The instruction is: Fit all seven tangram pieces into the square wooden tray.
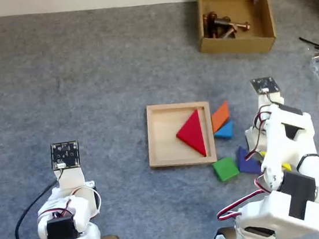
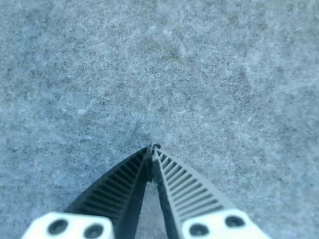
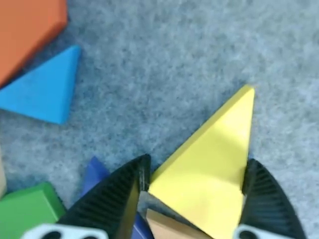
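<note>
Red triangle [image 1: 193, 133] sits alone in tray [image 1: 162, 154], six outside; right pincer [image 3: 194, 181] grips yellow triangle [image 3: 214, 164], left pincer [image 2: 152, 149] closed.

L gripper [image 2: 152, 149] fingertips touching, jaws closed, nothing held, over bare grey carpet [image 2: 164, 69]

Bright tangram pieces on mottled grey felt

The tray [image 1: 151, 138] is pale wood and holds a red triangle [image 1: 192, 133]. At its three o'clock lie an orange piece [image 1: 221, 115] and a sky-blue triangle [image 1: 225, 130], and at its five o'clock a green square [image 1: 225, 168] and a dark violet-blue piece [image 1: 247, 161]. The yellow triangle [image 3: 214, 169] is plain. The right gripper [image 3: 197, 163] is ribbed black. The left gripper [image 2: 152, 149] is also ribbed, with one jaw black and one grey. The felt [image 1: 84, 76] is speckled grey.
</note>
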Tool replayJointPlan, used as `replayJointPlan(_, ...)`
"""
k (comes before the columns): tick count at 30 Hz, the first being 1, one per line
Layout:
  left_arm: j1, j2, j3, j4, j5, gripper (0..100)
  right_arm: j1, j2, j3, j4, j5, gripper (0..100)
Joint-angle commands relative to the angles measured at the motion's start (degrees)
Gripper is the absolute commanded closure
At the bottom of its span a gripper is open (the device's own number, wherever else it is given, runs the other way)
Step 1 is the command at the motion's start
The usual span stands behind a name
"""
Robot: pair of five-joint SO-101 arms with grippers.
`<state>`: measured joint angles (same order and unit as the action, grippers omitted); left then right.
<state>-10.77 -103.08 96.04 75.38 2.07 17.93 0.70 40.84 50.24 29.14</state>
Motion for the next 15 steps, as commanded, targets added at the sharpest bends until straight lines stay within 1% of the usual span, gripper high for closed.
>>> replayJointPlan(1,-0.48,0.40,1.19,0.44,0.09,100,0.66,1.10,0.75,-0.57,0.26,77.6)
replayJointPlan(8,-0.48,0.40,1.19,0.44,0.09,100,1.27,1.10,-2.07,-0.04,0.26,78.8)
replayJointPlan(15,-0.48,0.40,1.19,0.44,0.09,100,1.36,1.01,-6.02,7.43,0.70,78.4)
